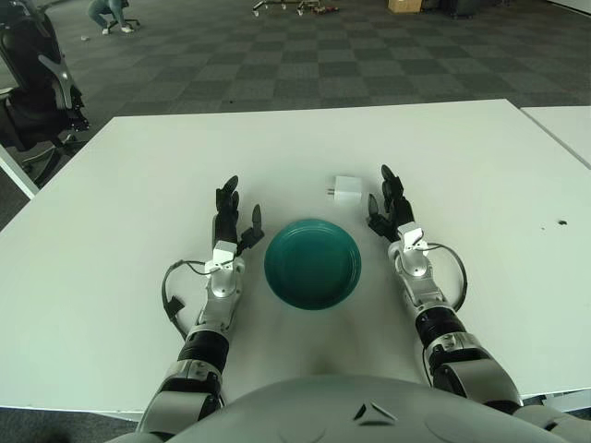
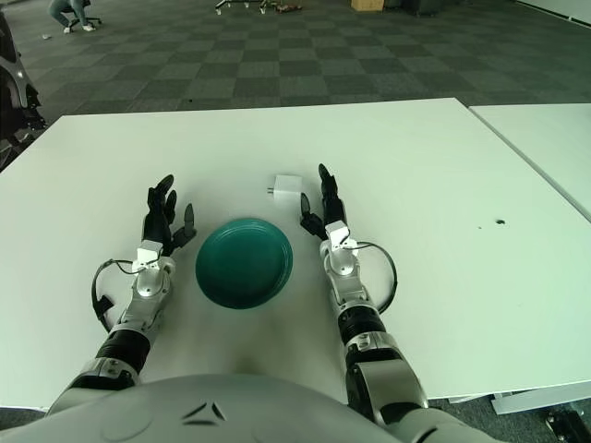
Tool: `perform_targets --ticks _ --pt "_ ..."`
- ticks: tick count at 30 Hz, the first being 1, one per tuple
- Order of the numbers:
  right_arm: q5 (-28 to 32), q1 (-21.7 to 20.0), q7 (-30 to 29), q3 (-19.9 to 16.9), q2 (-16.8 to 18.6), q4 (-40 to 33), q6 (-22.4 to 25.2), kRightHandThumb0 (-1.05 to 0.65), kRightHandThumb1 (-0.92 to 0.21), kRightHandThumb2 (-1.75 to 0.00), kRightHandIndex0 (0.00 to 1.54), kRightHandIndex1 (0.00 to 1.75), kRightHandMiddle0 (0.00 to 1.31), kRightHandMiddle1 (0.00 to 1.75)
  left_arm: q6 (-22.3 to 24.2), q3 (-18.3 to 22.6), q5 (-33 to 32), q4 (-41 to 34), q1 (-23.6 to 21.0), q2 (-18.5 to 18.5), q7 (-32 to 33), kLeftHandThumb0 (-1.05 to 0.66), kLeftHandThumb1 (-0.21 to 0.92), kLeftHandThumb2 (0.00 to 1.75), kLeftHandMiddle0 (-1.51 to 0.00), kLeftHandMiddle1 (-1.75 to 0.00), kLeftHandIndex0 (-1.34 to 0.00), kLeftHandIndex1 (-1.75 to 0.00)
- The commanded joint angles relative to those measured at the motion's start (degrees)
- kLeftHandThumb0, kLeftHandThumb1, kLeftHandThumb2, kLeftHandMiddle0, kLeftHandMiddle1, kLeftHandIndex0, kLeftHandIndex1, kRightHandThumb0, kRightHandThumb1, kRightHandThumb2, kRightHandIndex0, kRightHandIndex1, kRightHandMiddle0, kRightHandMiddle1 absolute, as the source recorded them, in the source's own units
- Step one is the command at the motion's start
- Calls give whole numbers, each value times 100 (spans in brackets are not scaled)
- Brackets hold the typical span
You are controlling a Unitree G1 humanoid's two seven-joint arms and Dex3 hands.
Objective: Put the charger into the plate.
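Observation:
A small white charger (image 1: pixel 347 188) lies on the white table just beyond the teal plate (image 1: pixel 313 263), a little to its right. The plate is bare. My right hand (image 1: pixel 391 210) shows to the right of the plate with its dark fingers spread, its fingertips close beside the charger without touching it. My left hand (image 1: pixel 233 217) shows to the left of the plate, fingers spread and holding nothing.
The white table (image 1: pixel 138 175) stretches wide on all sides. A second white table (image 1: pixel 563 125) adjoins at the right. A small dark spot (image 1: pixel 562 223) marks the table far right. A black office chair (image 1: pixel 37 83) stands beyond the left corner.

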Motion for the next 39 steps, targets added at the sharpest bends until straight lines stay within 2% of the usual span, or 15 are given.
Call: perform_targets --ticks 1,4,6,8,11,14,18,22,27,34,39 --pt "-674 -192 -833 66 -448 -1 -57 -81 -92 -79 12 4 0 36 -175 -128 90 967 823 -156 -118 -73 92 85 -36 -4 0 -72" --pt "-1409 -588 -1785 330 -723 279 -520 -81 -92 -76 14 4 0 37 -107 -155 92 927 815 -156 -162 -75 92 86 -36 -4 0 -72" --pt "-1907 -1018 -2358 588 -921 536 -574 -79 -92 -73 16 5 0 38 -99 -169 94 919 809 -160 -176 -77 92 87 -35 -3 0 -71" --pt "-2251 -1382 -2698 812 -1043 761 -481 -78 -92 -70 17 5 0 38 -109 -182 102 917 802 -167 -177 -78 92 87 -34 -3 0 -70" --pt "-2785 -1994 -2997 1214 -1116 1029 -59 -79 -92 -67 17 4 0 36 -136 -223 144 891 806 -186 -170 -79 92 87 -33 -2 0 -68" --pt "-3071 -2364 -3132 1486 -1124 1296 184 -81 -92 -64 17 3 0 36 -125 -250 162 862 801 -218 -169 -80 92 87 -33 -2 0 -67" --pt "-3341 -2805 -3163 1853 -997 1712 520 -84 -92 -60 17 3 0 40 -110 -281 156 834 798 -255 -180 -80 92 87 -32 -1 0 -67" --pt "-3689 -3320 -2949 2352 -745 2154 1033 -90 -92 -60 19 3 0 45 -117 -337 163 749 819 -293 -187 -82 92 85 -30 0 0 -67" --pt "-3953 -3763 -2397 2885 -586 2624 1337 -96 -92 -61 20 3 0 46 -50 -401 179 605 856 -338 -153 -82 92 82 -28 0 0 -65" --pt "-3956 -4133 -1807 3209 -504 3021 1503 -99 -92 -62 20 2 0 43 53 -457 197 464 889 -358 -109 -81 92 78 -26 0 0 -62" --pt "-3958 -4328 -1590 3399 -438 3156 1635 -99 -92 -63 18 1 0 40 83 -463 205 430 890 -363 -90 -81 92 76 -26 0 0 -60"
